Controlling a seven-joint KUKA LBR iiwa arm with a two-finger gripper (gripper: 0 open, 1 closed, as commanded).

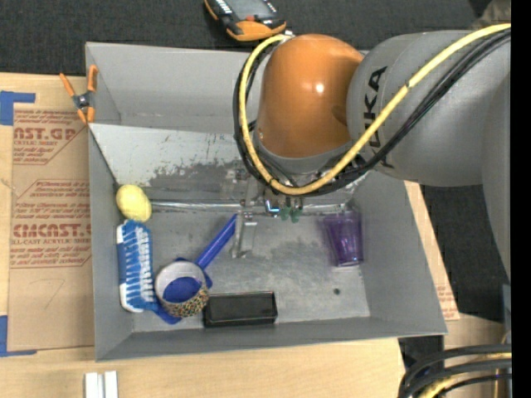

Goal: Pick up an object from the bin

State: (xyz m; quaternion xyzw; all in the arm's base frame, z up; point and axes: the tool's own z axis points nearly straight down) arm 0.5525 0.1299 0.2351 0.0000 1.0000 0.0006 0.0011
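My gripper [242, 245] hangs under the arm's orange cover, low over the middle of the bin floor. Just to its left lies a blue scoop [217, 243], whose handle slants up toward the gripper and almost touches it. The scoop's round bowl sits at the front left inside a leopard-patterned ring [192, 303]. A purple see-through cup [343, 239] lies to the gripper's right, apart from it. A black rectangular block [240, 308] rests by the front wall, below the gripper.
A yellow lemon-shaped thing [133, 202] lies against the left wall. Below it a blue and white brush [134, 265] runs along that wall. The arm and its cables cover the bin's back right part.
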